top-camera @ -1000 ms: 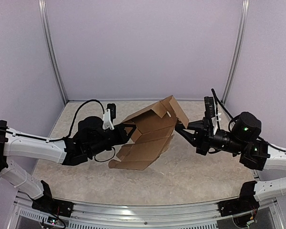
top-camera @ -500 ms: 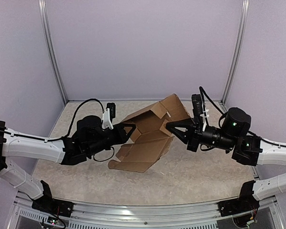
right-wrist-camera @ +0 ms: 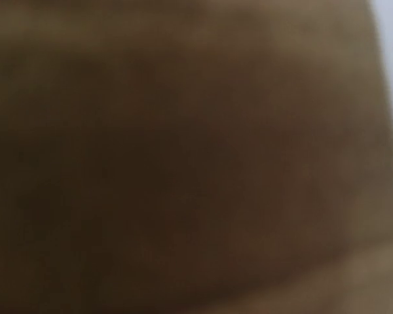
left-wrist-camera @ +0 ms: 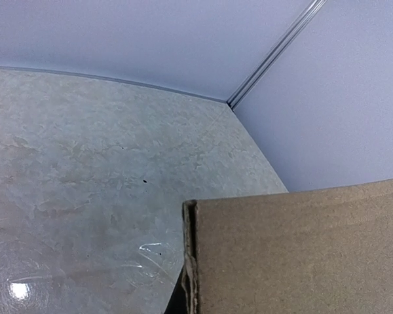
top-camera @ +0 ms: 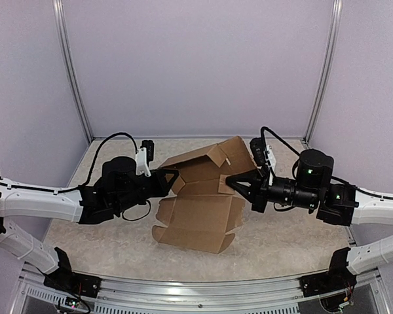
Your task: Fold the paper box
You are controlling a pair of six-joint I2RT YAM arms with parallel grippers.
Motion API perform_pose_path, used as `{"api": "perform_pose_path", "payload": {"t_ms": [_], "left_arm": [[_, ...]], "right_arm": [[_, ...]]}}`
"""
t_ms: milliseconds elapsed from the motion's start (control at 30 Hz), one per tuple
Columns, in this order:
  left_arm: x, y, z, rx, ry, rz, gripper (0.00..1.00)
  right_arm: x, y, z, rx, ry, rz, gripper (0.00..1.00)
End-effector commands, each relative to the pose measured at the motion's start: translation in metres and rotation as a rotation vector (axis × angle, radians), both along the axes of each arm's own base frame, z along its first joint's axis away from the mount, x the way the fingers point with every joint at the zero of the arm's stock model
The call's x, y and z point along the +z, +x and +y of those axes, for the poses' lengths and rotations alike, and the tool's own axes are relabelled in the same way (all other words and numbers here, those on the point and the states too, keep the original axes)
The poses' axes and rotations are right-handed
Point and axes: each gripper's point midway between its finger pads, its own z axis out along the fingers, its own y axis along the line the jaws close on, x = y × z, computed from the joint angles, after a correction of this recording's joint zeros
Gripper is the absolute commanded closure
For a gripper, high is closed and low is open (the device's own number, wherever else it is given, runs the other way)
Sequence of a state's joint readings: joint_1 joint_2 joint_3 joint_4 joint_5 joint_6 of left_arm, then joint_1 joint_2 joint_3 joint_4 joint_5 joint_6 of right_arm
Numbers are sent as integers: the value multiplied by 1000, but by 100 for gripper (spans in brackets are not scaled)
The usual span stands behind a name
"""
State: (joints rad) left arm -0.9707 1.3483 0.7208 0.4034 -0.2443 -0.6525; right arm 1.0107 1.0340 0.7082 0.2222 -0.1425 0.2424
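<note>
Closest to you, the near half of the paper box (top-camera: 200,209) hangs open above the desk (top-camera: 281,242): a flat brown panel with small rounded tabs at its left and front edges, hanging roughly midway between the two arms. Behind that panel the sheet bends upward, and the far panels and flaps stand raised and tilted rather than lying flat.

The left pincer (top-camera: 172,178) meets the raised part at its left edge and the right pincer (top-camera: 230,185) meets it from the opposite side, near the crease. That reads as the two arms bracing the standing wall between them so that the fold holds its angle while the near panel hangs free above the desk.

You cannot tell from above whether either pincer is clenched on the cardboard or only pressing against it. The left wrist view shows only a cut edge of the paper box (left-wrist-camera: 295,255) close in front, with a bit of a black finger visible at the bottom. The right wrist view is filled by blurred brown cardboard (right-wrist-camera: 183,157), so that arm is hard up against the sheet.

The desk (left-wrist-camera: 85,163) is a pale, mottled, stone-like surface with a soft glare patch on it. Beyond stand plain lilac walls, joined at the corners by slim metal posts (top-camera: 72,78).
</note>
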Motion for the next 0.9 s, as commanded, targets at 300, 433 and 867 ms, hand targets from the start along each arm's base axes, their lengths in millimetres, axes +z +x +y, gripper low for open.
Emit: {"api": "perform_pose_path", "payload": {"t_ms": [300,433,867], "left_arm": [[14,-2,4,-8,52,-64,100],[6,2,14,43,90,-72,100],[1,13,58,243,198,-131,100]], "right_arm": [[-15,-1,-14,-46,-112,2,100],[-7,-5,-24,-56,-100,-6,100],[-18,-18,-64,-97,-231,-7,97]]}}
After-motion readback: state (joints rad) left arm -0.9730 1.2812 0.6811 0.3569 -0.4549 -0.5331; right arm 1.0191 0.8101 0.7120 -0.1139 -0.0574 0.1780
